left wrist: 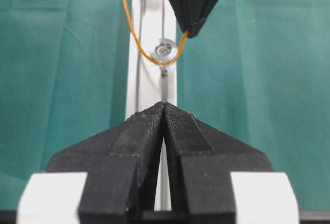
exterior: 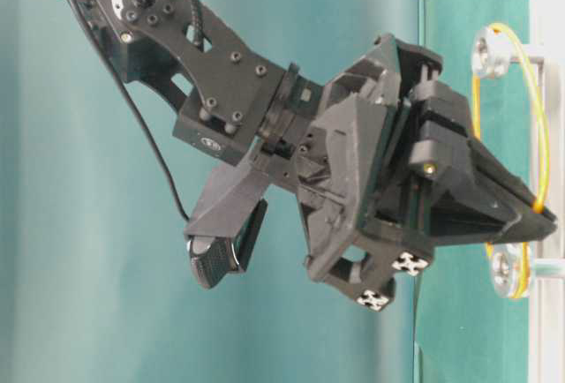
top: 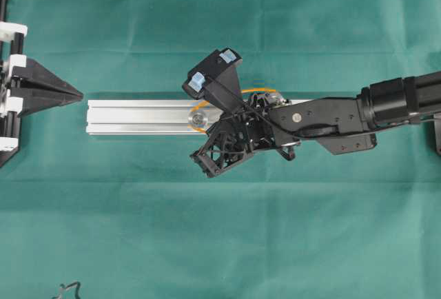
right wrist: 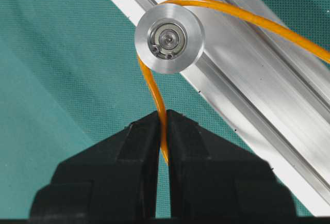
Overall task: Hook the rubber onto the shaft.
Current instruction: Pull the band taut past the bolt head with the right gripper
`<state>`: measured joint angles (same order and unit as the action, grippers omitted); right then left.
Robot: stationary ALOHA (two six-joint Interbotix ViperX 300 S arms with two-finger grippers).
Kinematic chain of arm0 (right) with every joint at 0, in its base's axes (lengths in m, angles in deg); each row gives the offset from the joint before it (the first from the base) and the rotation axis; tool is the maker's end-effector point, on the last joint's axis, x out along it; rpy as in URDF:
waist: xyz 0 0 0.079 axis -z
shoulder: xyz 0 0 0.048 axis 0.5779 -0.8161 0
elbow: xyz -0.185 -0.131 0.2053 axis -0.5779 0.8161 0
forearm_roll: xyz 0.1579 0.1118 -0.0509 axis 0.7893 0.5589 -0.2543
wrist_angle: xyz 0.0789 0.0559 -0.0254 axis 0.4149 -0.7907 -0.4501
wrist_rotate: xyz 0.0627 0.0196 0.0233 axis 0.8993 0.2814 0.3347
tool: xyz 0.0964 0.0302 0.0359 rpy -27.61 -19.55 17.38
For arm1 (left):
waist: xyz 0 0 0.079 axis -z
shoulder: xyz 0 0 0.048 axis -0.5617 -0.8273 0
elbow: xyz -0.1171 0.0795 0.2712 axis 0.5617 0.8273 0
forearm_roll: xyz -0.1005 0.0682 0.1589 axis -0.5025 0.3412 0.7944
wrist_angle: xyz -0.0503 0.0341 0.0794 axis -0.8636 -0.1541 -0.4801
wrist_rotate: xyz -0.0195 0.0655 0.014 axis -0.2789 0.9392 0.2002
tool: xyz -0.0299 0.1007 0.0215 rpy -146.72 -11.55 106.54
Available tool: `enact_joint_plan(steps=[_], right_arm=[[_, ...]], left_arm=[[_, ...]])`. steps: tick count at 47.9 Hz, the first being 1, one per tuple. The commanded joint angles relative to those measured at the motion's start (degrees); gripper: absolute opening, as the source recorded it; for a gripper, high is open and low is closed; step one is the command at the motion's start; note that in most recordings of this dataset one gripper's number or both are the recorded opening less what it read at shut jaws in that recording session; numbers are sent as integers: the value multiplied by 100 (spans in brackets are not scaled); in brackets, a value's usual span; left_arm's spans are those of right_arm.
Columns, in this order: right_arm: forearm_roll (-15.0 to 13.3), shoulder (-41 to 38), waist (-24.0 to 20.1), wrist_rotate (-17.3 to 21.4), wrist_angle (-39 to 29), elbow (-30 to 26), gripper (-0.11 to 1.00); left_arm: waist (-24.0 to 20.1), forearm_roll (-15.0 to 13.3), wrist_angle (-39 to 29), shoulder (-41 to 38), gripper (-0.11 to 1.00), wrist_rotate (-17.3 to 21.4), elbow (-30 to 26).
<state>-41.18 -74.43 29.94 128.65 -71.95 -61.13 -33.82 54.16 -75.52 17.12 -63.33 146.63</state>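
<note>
Matte blk printed arm [exterior: 221,83], blk cable, silver screws, wedge jaws w/ white blocks

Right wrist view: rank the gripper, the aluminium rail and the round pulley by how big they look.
1. right gripper, though nearness to the camera inflates it
2. aluminium rail
3. pulley, ringed by the rubber

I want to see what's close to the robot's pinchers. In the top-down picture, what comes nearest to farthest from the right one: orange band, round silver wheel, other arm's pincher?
1. Orange band: pinched in the right gripper's jaws.
2. Silver wheel: just beside it, on the rail.
3. Left gripper: far off at the left edge.
</note>
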Motion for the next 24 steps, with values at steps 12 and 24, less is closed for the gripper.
enact_joint_plan(steps=[12,24], right_arm=[[-26,264,-9,-35,9,-44,7],[-18,264,-9,-35,9,-44,11]], left_arm=[[9,-9,35,-35,0,-9,-185],[9,-9,35,-35,0,-9,-185]])
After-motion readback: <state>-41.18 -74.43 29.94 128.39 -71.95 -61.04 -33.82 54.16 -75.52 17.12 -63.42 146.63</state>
